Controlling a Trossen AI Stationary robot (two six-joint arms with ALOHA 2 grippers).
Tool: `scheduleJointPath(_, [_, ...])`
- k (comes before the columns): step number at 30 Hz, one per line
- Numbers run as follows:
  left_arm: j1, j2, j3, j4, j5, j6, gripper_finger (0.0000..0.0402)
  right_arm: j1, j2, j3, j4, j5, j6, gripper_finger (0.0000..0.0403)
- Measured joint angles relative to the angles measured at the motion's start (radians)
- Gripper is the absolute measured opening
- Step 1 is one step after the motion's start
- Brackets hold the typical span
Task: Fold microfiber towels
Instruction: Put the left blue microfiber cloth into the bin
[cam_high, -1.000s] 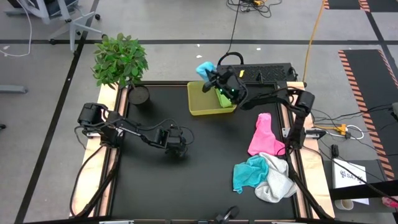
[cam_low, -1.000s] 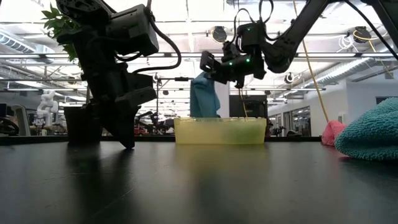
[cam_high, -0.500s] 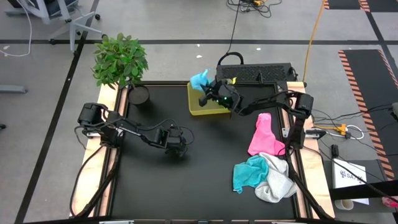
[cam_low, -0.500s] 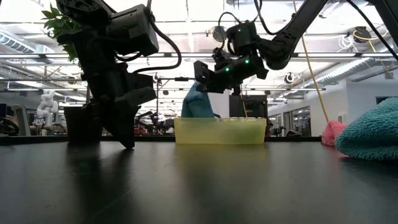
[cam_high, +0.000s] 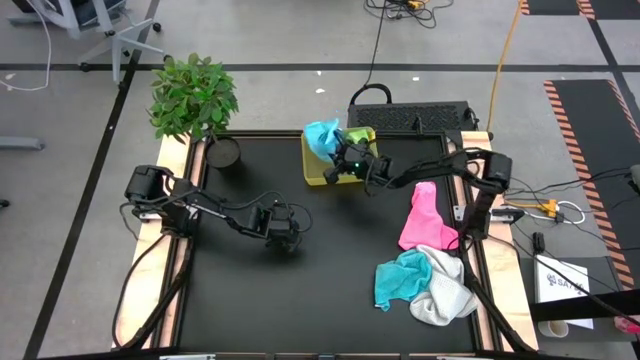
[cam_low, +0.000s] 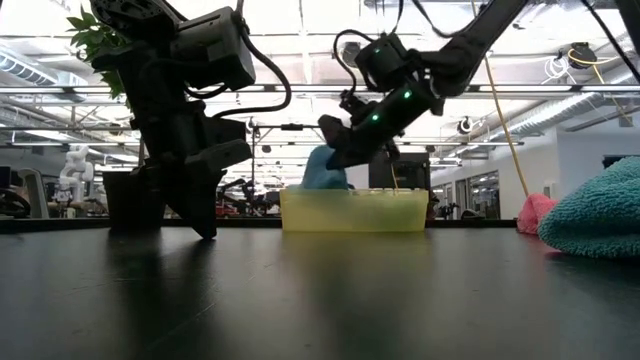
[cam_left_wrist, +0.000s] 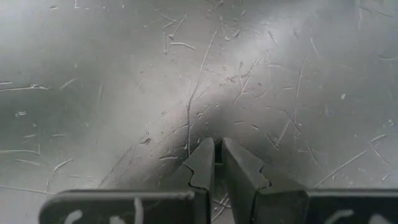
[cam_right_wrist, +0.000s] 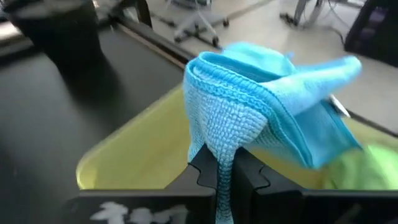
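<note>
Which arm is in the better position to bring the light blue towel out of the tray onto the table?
The right. The right gripper is shut on the light blue towel above the yellow-green tray. The left gripper is nearly closed, empty, low over bare table, far from the tray.

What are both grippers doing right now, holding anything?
Left gripper: jaws shut, holding nothing, low over the bare black tabletop.
Right gripper: jaws shut on the light blue microfiber towel, above the yellow-green plastic tray.

Right claw (cam_low: 335, 150) gripping light blue towel (cam_low: 322, 170)
</note>
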Motion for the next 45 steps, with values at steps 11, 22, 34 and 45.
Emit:
scheduleJointPath(11, [0.000,0.000,0.000,0.000,0.001,0.008,0.0035,0.005,-0.067,0.000,-0.259,-0.033,0.060,0.0002])
scheduleJointPath(22, [0.000,0.000,-0.001,0.000,0.001,0.001,0.0035,0.021,-0.042,0.000,-0.310,-0.107,0.081,0.0017])
scheduleJointPath(34, [0.004,0.000,-0.001,0.000,0.002,0.004,0.0035,0.023,-0.062,-0.001,-0.440,-0.212,0.068,0.0093])
scheduleJointPath(45, [0.028,0.000,0.000,0.004,0.014,0.019,0.0035,-0.016,-0.270,-0.001,-0.489,-0.212,0.001,0.0132])
